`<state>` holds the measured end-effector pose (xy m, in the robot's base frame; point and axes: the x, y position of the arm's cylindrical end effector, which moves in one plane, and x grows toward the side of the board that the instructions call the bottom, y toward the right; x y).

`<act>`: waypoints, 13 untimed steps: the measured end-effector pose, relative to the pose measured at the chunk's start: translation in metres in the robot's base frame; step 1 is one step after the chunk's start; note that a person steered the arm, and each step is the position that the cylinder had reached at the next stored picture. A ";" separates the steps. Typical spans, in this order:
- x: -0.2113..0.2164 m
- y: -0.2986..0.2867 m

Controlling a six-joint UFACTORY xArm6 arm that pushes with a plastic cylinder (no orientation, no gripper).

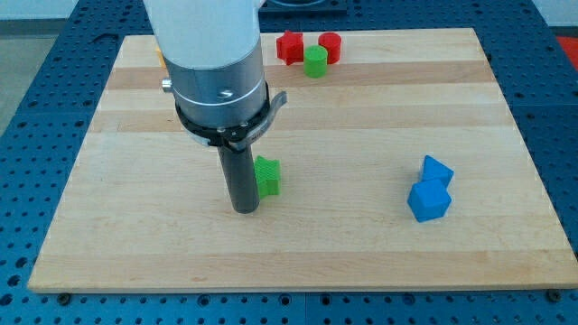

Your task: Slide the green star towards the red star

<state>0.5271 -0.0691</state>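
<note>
The green star lies on the wooden board left of centre. My tip rests on the board just left of and slightly below the green star, touching or almost touching its left side. The rod hides part of the star's left edge. The red star lies at the view's top, near the board's top edge, straight above the green star and far from it.
A green cylinder sits just right of the red star, with a red cylinder behind it. Two blue blocks touch each other at the right. An orange block peeks out behind the arm at top left.
</note>
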 end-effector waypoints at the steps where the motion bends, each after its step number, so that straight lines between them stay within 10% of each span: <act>1: -0.001 0.000; 13: -0.064 0.043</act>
<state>0.4632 -0.0258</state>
